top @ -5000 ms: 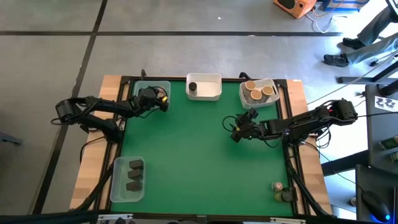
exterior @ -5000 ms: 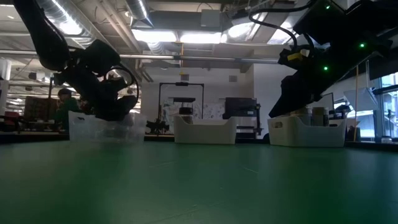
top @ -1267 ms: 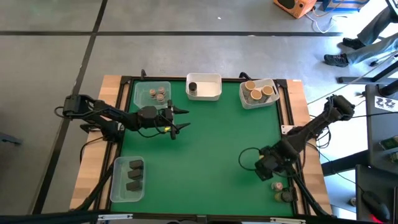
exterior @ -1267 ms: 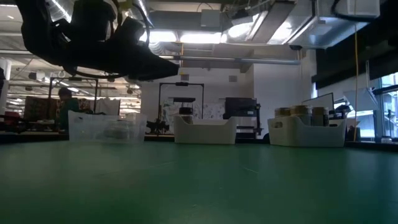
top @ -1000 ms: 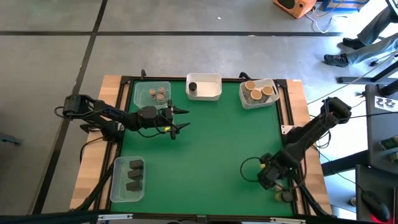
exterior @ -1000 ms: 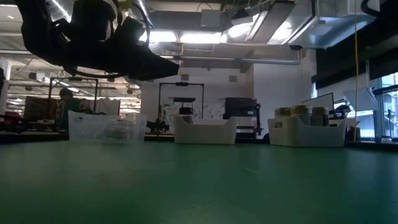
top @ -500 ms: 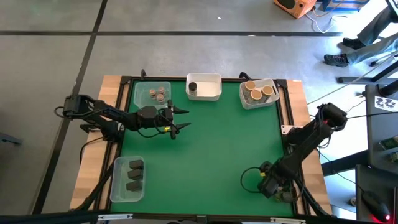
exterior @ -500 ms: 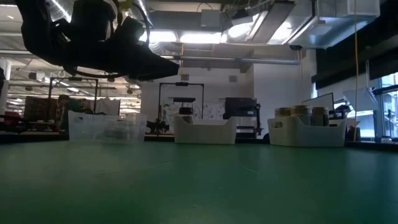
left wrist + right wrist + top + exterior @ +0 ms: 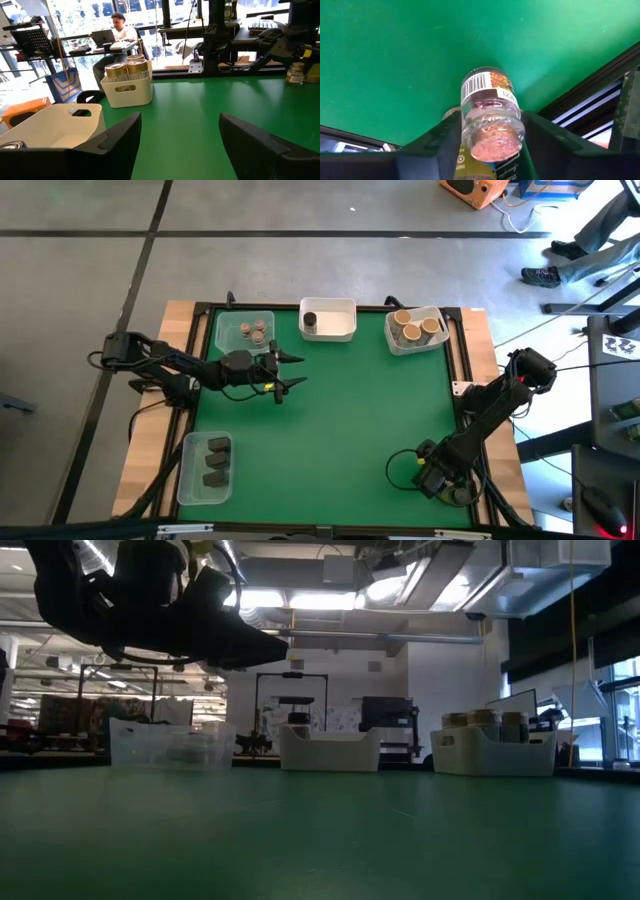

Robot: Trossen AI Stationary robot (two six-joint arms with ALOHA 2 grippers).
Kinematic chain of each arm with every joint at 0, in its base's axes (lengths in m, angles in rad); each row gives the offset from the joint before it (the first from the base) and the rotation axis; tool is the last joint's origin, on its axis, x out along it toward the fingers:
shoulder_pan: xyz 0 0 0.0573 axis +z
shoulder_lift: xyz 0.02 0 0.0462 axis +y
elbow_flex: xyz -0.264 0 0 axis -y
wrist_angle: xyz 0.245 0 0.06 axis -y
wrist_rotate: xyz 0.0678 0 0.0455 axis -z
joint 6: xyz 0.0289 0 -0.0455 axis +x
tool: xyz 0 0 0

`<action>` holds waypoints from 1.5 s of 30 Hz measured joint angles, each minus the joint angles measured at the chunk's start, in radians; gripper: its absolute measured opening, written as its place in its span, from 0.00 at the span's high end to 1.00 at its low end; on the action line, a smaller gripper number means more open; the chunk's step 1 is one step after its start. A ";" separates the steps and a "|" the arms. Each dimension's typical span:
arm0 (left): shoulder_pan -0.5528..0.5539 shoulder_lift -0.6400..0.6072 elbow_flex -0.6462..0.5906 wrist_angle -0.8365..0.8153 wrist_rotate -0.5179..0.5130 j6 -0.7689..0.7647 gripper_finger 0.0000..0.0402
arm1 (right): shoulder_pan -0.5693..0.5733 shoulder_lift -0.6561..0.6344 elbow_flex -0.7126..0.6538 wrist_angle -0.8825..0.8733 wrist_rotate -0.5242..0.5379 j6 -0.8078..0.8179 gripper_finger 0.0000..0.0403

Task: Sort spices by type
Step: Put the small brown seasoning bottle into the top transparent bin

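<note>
My right gripper [image 9: 440, 480] points down at the table's near right corner, shut on a small glass spice jar [image 9: 490, 107] with a barcode label, reddish contents and a tan lid. A second jar with a yellow-green label [image 9: 487, 167] lies close beside it. My left gripper [image 9: 298, 370] hovers open above the mat, next to the clear tub of grey-brown-lidded jars [image 9: 250, 330], and touches nothing. Tan-lidded jars stand in the far right tub [image 9: 415, 328]. One dark cylinder stands in the white tub [image 9: 328, 320]. Dark blocks lie in the near left tub [image 9: 207, 465]. My right gripper pinches the spice jar between its two fingers [image 9: 445, 142], one on each side of the glass wall just below the lid [image 9: 492, 135]. The fingers come from above, pointing down, and the lid faces the wrist camera. The jar's base is hidden, so whether it rests on anything cannot be told.
A black frame rail [image 9: 600, 87] and a wooden border [image 9: 500, 460] run along the mat's right edge, close to my right gripper. The middle of the green mat [image 9: 340, 420] is open room. Cables trail beside the right arm [image 9: 400, 465].
My right gripper has moved toward the table's near right corner, come down over the jars there and then almost stopped.
</note>
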 joint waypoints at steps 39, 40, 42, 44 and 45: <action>0.000 0.000 0.000 0.011 0.000 -0.003 0.38 | -0.501 -0.009 0.004 -0.085 0.216 -0.496 0.53; 0.000 0.000 0.000 0.011 0.000 -0.003 0.38 | -0.515 -0.009 0.004 -0.082 0.227 -0.502 0.52; 0.000 0.000 0.000 0.010 0.000 -0.003 0.38 | -0.540 -0.009 0.003 -0.077 0.245 -0.517 0.52; 0.000 0.000 0.000 0.010 0.000 -0.003 0.38 | -0.561 -0.009 0.003 -0.070 0.270 -0.529 0.52; 0.000 0.000 0.000 0.010 0.000 -0.003 0.38 | -0.570 -0.008 0.003 -0.065 0.282 -0.530 0.52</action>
